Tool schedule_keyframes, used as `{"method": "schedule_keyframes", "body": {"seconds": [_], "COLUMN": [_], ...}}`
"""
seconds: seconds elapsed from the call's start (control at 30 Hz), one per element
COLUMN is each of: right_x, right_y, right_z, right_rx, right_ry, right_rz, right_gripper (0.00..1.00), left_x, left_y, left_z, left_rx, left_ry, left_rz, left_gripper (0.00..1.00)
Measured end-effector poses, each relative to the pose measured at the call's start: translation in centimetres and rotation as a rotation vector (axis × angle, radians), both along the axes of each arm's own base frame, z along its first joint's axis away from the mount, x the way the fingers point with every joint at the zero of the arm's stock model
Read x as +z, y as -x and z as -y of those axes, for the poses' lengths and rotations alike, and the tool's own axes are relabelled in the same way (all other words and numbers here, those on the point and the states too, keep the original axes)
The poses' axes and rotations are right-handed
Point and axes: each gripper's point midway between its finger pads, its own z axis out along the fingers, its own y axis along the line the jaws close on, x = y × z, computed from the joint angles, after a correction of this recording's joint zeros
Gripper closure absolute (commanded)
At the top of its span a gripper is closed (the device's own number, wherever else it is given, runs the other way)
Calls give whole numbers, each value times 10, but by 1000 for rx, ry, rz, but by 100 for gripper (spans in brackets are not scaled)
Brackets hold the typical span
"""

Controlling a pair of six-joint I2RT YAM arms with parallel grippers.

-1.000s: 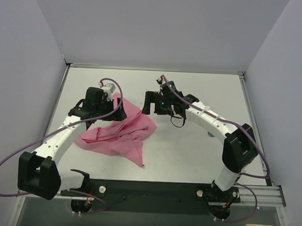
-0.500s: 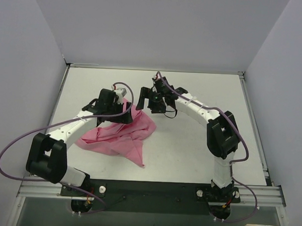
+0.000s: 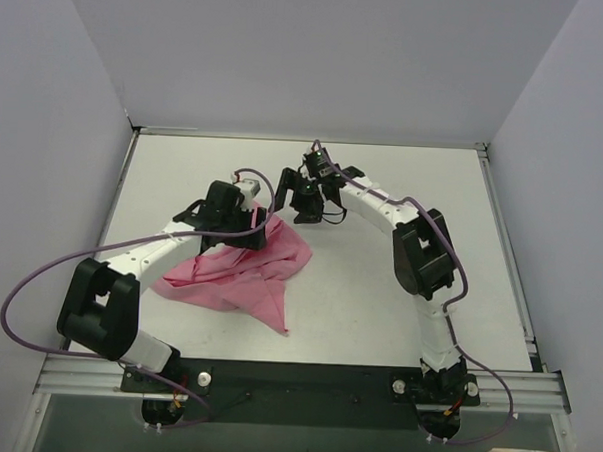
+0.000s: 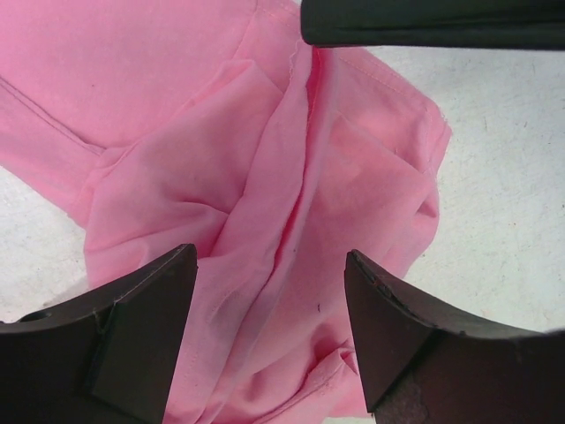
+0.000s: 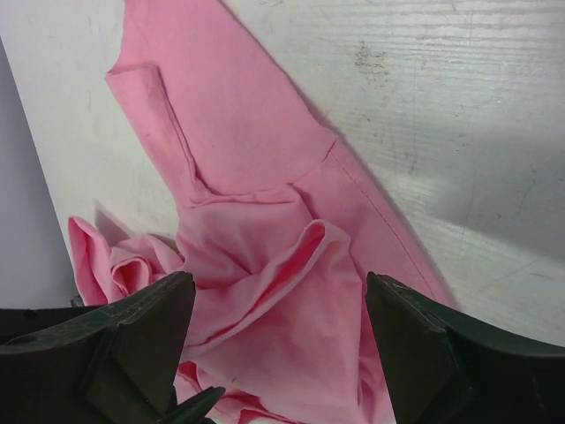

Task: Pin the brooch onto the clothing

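Pink T-shirt (image 3: 247,276) lies crumpled on the counter (image 3: 378,309), left of centre. Left pincer (image 3: 253,232) hangs over the T-shirt's far edge, spread wide and gripping nothing. Its wrist view shows creased pink fabric below the gap; contact can't be told. Right pincer (image 3: 288,207) sits just beside it at the T-shirt's far corner, also spread wide and empty, with bunched folds under it in its own wrist view.

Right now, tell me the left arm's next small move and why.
Probably lower the open left gripper onto the raised fold of the T-shirt and pinch it, to start spreading the cloth: it lies crumpled on the table, and no brooch shows in any view.
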Motion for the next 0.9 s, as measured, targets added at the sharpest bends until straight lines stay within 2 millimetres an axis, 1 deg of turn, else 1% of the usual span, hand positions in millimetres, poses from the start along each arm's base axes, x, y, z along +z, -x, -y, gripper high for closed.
{"method": "schedule_keyframes", "body": {"seconds": [0.1,0.2,0.37,0.4,0.5,0.53,0.57,0.6,0.63,0.7,0.73,0.77,0.8,0.9], "right_x": [-11,-22,-33,-33,-36,-36,-37,-36,-36,-36,-36,-37,-38,-47], "right_y": [-2,-2,0,0,-1,-1,-1,-1,-2,-3,-3,-4,-5,-5], "right_z": [-4,-7,-12,-13,-17,-18,-18,-20,-21,-23,-24,-25,-25,-25], "right_rx": [-8,-12,-14,-15,-15,-16,-15,-14,-15,-16,-17,-18,-20,-23], "right_ry": [-5,-8,-19,-24,-36,-38,-40,-44,-49,-55,-59,-60,-61,-54], "right_rz": [-37,-72,-118,-124,-138,-144,-146,-147,-149,-154,-156,-156,-158,-172], "right_gripper": [20,21,21,25,26,29,30,34,34,41,46,47,56,78], "left_x": [4,16,49,56,73,77,79,82,83,83,82,81,80,80], "left_y": [2,4,5,5,7,6,6,6,6,6,6,7,7,7], "left_z": [-2,-5,-12,-13,-16,-17,-18,-19,-20,-22,-22,-23,-24,-25], "left_rx": [7,18,44,50,62,68,72,76,80,86,88,90,92,96], "left_ry": [-3,-3,20,26,40,42,42,42,41,36,33,30,28,25], "left_rz": [26,69,185,209,265,279,287,295,299,302,301,299,297,300], "left_gripper": [23,22,22,22,22,22,22,22,22,22,22,22,22,22]}}
